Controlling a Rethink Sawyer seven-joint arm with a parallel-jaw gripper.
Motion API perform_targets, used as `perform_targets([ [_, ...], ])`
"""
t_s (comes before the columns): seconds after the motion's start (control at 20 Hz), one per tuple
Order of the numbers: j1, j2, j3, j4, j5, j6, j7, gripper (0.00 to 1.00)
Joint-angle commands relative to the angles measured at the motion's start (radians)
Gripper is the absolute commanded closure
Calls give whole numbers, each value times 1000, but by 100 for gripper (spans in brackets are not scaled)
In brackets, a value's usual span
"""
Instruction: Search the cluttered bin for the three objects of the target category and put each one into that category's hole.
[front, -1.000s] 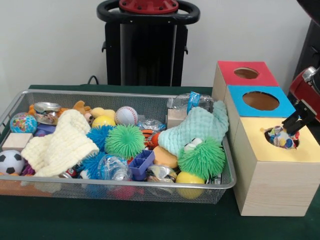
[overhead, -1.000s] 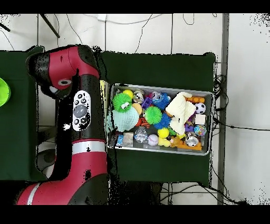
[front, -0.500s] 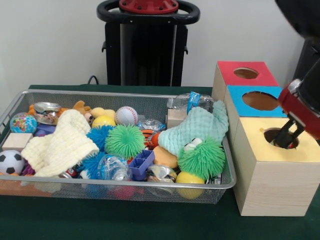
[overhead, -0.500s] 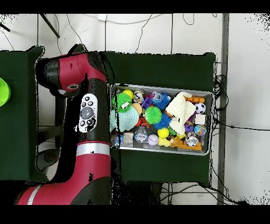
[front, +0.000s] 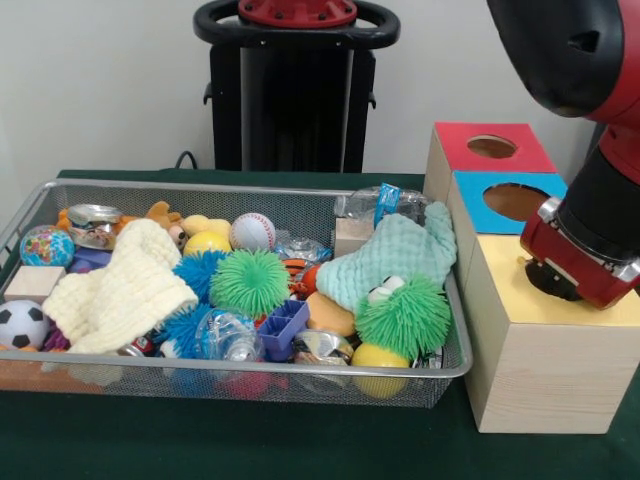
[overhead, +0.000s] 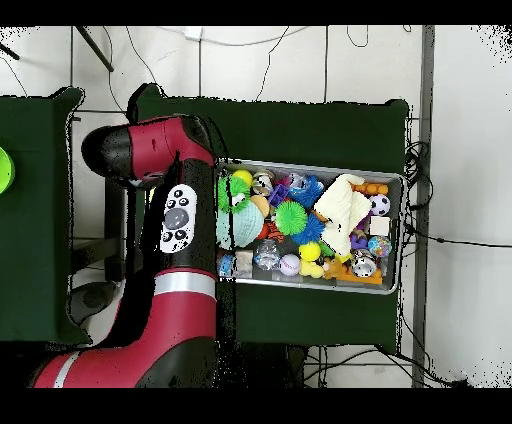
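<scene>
Since a second ago my arm (front: 575, 60) has swung in across the upper right of the front view. The speckled ball I held over the yellow box (front: 545, 345) is gone from sight, so I judge it dropped into that hole. That looks like one object delivered; how many went in earlier I cannot tell.

My wrist (front: 590, 235) now sits low over the yellow top at the right edge and covers its hole. My gripper (front: 553, 280) is tucked under it, ordered shut, and I cannot tell whether it holds anything.

Whatever remains is in the wire bin (front: 250, 372) at lower left. The soccer ball (front: 20, 323) lies at its near left end and the globe-print ball (front: 46, 246) just behind. The baseball (front: 252, 231) sits further back, mid-bin; which of them count I cannot say.

For room, the bin's right wall stands just beside the boxes, with the green spiky ball (front: 405, 315) pressed near that corner. Behind the yellow box, the blue box (front: 470, 192) and red box (front: 480, 132) show open holes. In the overhead view my arm hides all three boxes left of the bin, so I should lift clear before crossing
</scene>
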Motion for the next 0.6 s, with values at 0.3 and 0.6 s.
perform_targets([
  [0.3, -53, -45, 51, 55, 38, 301, -23, 100],
  [0.6, -88, -49, 84, -177, 80, 644, -42, 100],
])
